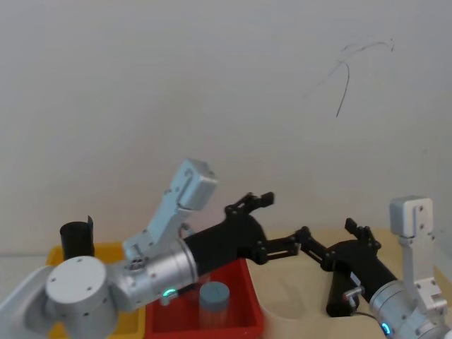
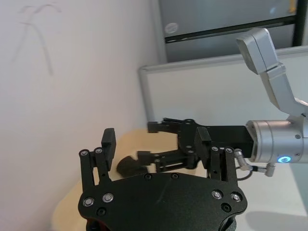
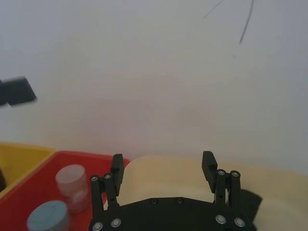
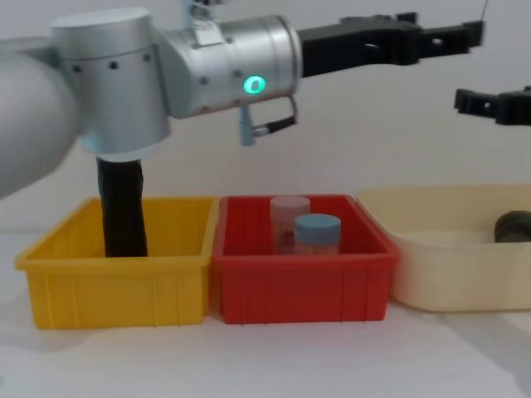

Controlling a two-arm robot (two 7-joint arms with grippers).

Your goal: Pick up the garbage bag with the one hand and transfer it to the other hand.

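Black garbage bag [image 4: 123,211] in yellow bin [image 4: 116,286]; L gripper [image 1: 279,222], R gripper [image 1: 332,233] spread, far off.

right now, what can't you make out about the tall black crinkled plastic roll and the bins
- Black plastic roll: chest view, top behind the left arm, base behind the yellow bin wall.
- Dark object in the cream tray: cut by chest view's right edge.
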